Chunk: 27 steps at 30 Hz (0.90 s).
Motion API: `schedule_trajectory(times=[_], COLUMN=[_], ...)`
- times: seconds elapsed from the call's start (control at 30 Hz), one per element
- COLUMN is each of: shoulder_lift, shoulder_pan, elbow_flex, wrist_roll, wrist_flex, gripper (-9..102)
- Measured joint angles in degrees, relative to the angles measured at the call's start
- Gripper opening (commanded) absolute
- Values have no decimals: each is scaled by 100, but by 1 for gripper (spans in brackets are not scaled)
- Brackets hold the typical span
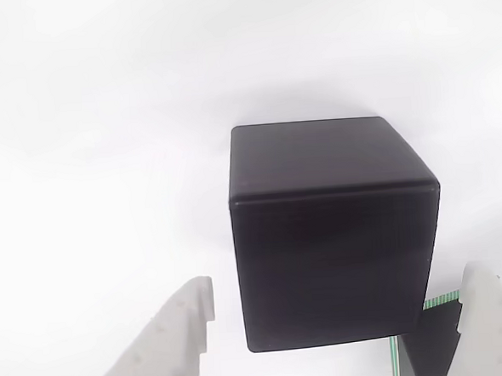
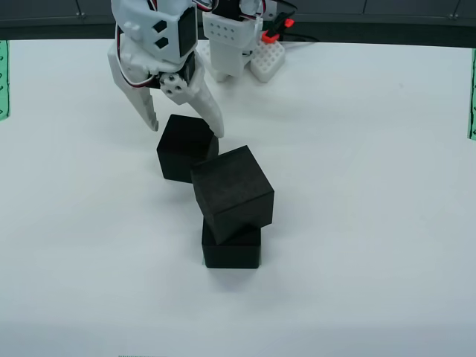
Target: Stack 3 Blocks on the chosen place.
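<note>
Two blocks stacked mid-table: upper block [image 2: 233,195] sits skewed on bottom block [image 2: 231,245]. Third block [image 2: 186,147] stands loose on table [image 2: 357,223], just behind stack. Gripper [image 2: 186,123] spread wide, straddling it, not yet closed. Remaining: grasp, lift, place on top.

A black block [image 1: 335,234] stands between the spread gripper [image 1: 345,336] fingers, on a white surface [image 1: 88,164].
</note>
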Motion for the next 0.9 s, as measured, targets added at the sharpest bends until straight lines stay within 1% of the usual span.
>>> schedule_trajectory(times=[0.27,0.4,0.47,0.53,0.73,0.9], shoulder_lift=[-220,-237,-237,-149,-229,-229], shoulder_pan=[0,-97,-167,-237,-686,-1081], elbow_flex=[281,431,448,422,9,-439], wrist_roll=[0,0,0,26,589,1354], wrist_flex=[-396,-554,-554,-422,580,800], gripper=[35,25,22,21,20,20])
